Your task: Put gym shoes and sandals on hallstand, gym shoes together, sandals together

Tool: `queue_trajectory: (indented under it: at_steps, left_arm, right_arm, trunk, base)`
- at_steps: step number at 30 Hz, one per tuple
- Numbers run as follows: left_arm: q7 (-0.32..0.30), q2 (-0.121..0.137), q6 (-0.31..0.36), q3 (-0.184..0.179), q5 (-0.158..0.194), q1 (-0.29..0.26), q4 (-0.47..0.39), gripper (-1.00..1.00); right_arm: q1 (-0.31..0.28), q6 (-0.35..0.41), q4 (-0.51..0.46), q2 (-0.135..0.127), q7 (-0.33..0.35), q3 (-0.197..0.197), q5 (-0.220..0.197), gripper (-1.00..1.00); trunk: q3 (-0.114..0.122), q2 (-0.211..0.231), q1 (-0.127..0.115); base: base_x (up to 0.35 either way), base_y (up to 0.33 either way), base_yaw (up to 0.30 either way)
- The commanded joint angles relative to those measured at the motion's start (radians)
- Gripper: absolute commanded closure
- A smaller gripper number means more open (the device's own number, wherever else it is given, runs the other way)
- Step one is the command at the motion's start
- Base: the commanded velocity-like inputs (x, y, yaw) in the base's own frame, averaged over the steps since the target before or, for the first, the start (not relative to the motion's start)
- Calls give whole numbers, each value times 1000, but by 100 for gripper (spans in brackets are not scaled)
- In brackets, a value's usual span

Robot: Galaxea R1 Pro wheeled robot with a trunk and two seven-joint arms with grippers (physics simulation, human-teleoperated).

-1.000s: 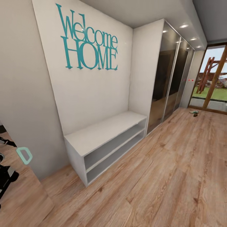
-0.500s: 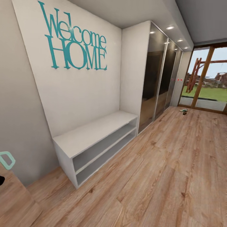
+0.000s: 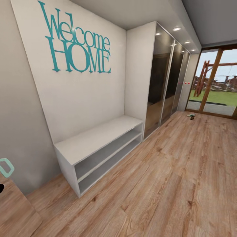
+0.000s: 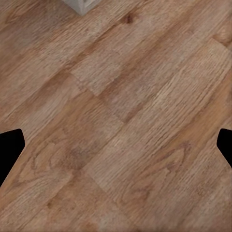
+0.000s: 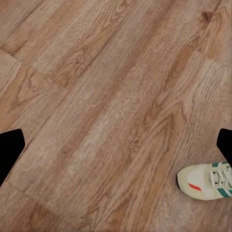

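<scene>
The hallstand, a low light-grey bench with two open shelves, stands against the wall with its top and shelves bare. One cream gym shoe with green stripes and a red-orange mark lies on the corridor floor, cut off by the frame edge. My right gripper hangs open above the planks, the shoe off to one side of it. My left gripper is open over bare floor, near a pale grey corner. Far down the corridor lie a small pale item and a dark one, too small to name. No sandals can be made out.
A tall wardrobe with dark glass doors stands right of the hallstand. A glazed door closes the far end. Teal "Welcome HOME" letters hang on the wall. A wooden surface and a teal loop sit at the lower left.
The head camera has turned to the right, so the hallstand sits further left in the picture and the dark things at the left edge have mostly slid out of it.
</scene>
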Motion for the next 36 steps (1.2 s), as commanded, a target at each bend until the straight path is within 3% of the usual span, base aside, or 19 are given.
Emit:
queue_trajectory:
  at_steps: [1,36]
  left_arm:
    - [0,0,-3,1,2,-1,1,-100]
    - [0,0,-4,1,2,-1,0,-100]
  right_arm:
    - [-1,-3,1,0,0,-2,0,-100]
    - [-1,-3,1,0,0,-2,0,-100]
  trunk:
    - [-1,-1,0]
    - [-1,-1,0]
  base:
    - [0,-9,0]
    - [-108,-241,0]
